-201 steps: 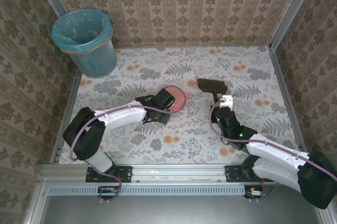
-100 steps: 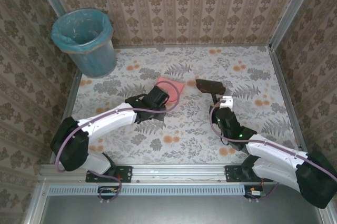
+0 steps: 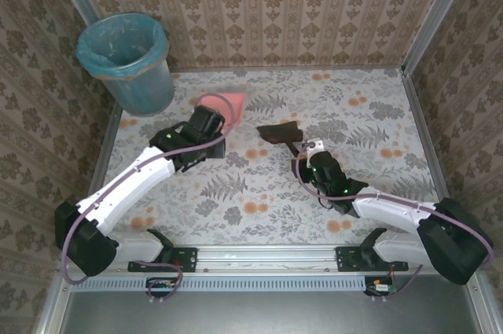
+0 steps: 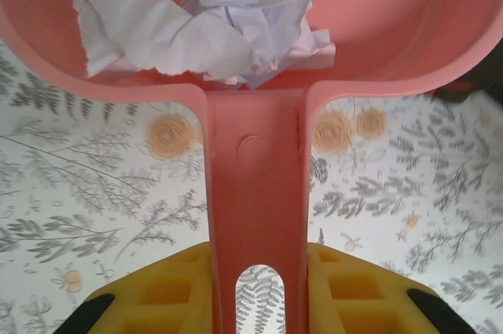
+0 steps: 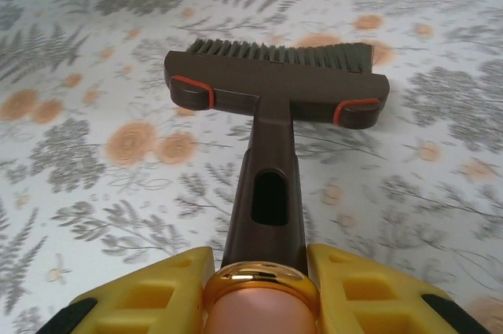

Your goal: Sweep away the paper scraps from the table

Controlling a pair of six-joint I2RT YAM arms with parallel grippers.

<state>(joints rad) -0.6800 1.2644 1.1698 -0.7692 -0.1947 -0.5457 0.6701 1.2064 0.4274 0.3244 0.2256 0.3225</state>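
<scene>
My left gripper [image 3: 206, 123] is shut on the handle of a pink dustpan [image 3: 222, 103], held above the table [image 3: 259, 192] at its back left, near the bin. In the left wrist view, yellow fingers [image 4: 157, 295] clamp the dustpan handle [image 4: 255, 192] on both sides, and crumpled white and lilac paper scraps [image 4: 212, 27] lie in the pan [image 4: 393, 12]. My right gripper [image 3: 311, 164] is shut on a dark brown brush [image 3: 277, 131] at mid-table. In the right wrist view the brush head [image 5: 275, 82] is held bristles-away a little above the cloth, its handle between my gripper [image 5: 263, 283] fingers.
A bin with a teal liner [image 3: 126, 57] stands at the back left corner, just left of the dustpan. Brown patterned walls [image 3: 275, 4] close in the table on three sides. Metal rails [image 3: 424, 153] run along the side edges.
The left arm has carried the dustpan up and to the back left, from mid-table toward the bin. The right arm has shifted the brush a little to the left.
</scene>
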